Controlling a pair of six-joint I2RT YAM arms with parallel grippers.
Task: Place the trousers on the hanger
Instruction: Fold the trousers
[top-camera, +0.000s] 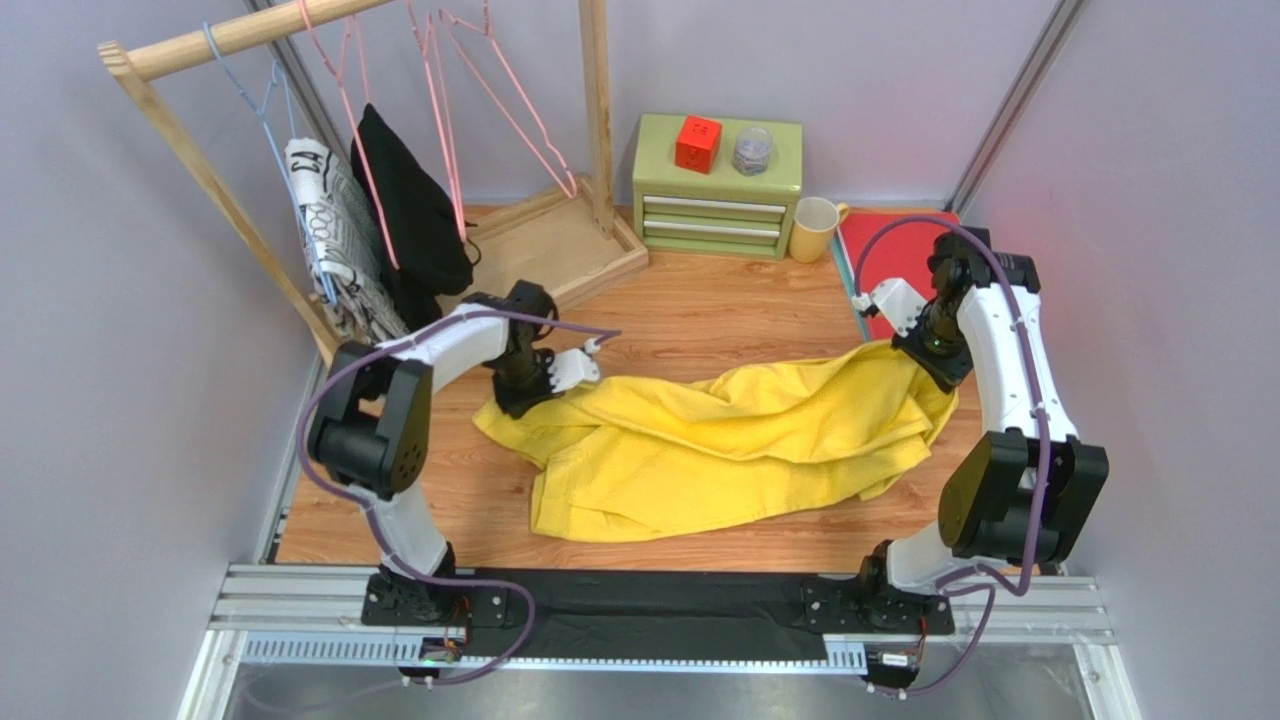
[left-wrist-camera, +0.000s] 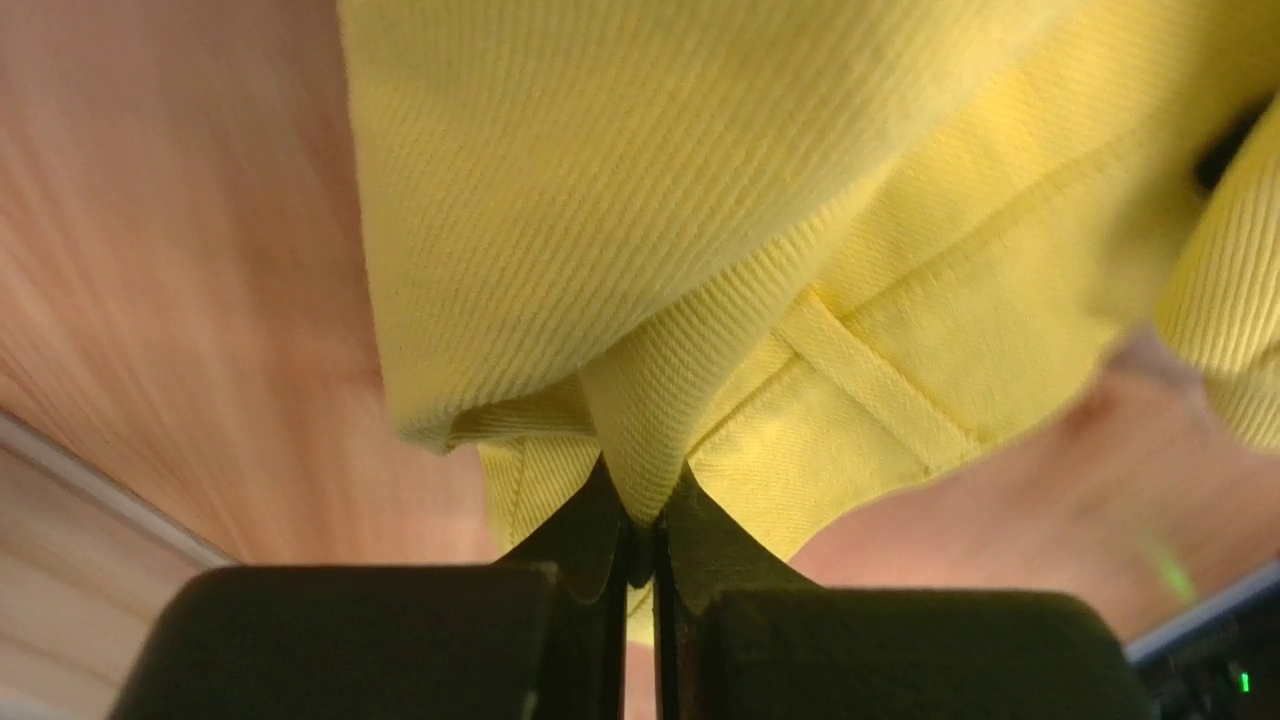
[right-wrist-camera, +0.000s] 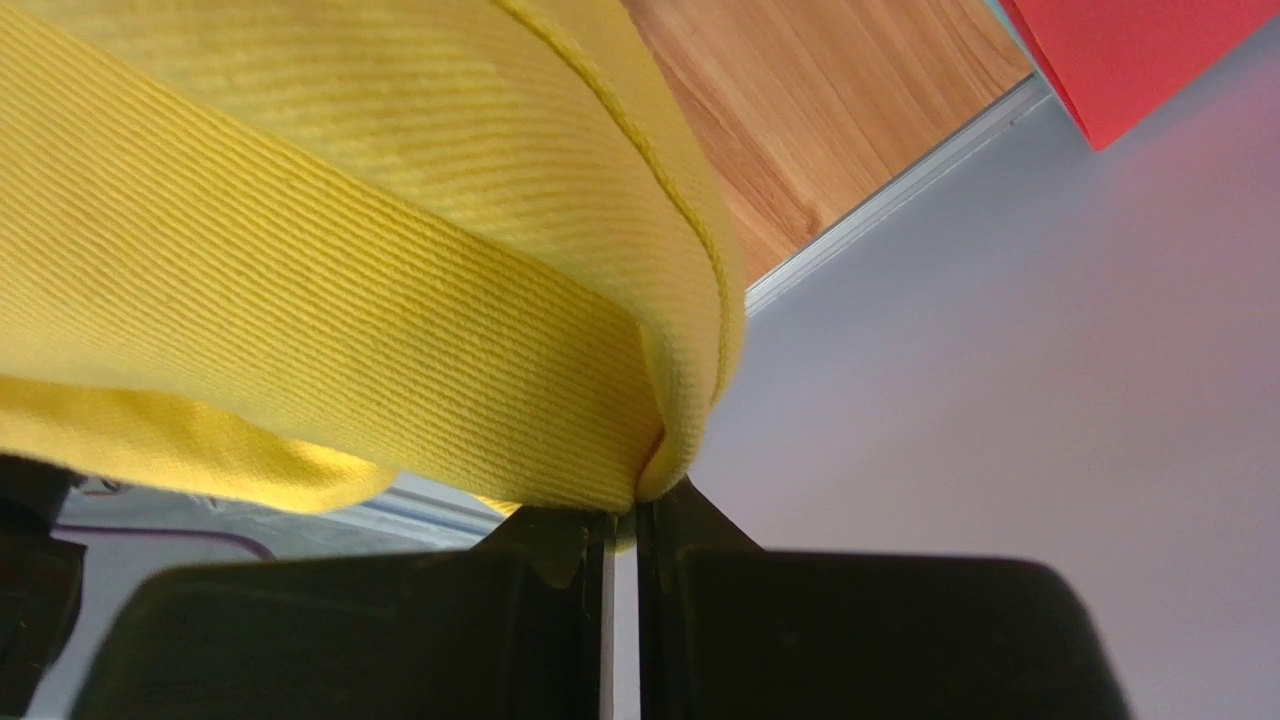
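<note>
The yellow trousers (top-camera: 721, 435) lie spread across the middle of the wooden table. My left gripper (top-camera: 529, 387) is shut on their left end; in the left wrist view a fold of the yellow cloth (left-wrist-camera: 661, 240) is pinched between the fingers (left-wrist-camera: 594, 525). My right gripper (top-camera: 911, 348) is shut on their right end; in the right wrist view a hem of the yellow cloth (right-wrist-camera: 376, 300) is clamped at the fingertips (right-wrist-camera: 699, 518). Several pink wire hangers (top-camera: 451, 113) hang on the wooden rail (top-camera: 226, 38) at the back left.
A light blue hanger (top-camera: 271, 105) with a black-and-white patterned garment (top-camera: 334, 233) and a black garment (top-camera: 409, 203) hang on the same rail. A green drawer box (top-camera: 717, 188), a yellowish mug (top-camera: 813, 230) and a red sheet (top-camera: 887, 248) stand at the back right.
</note>
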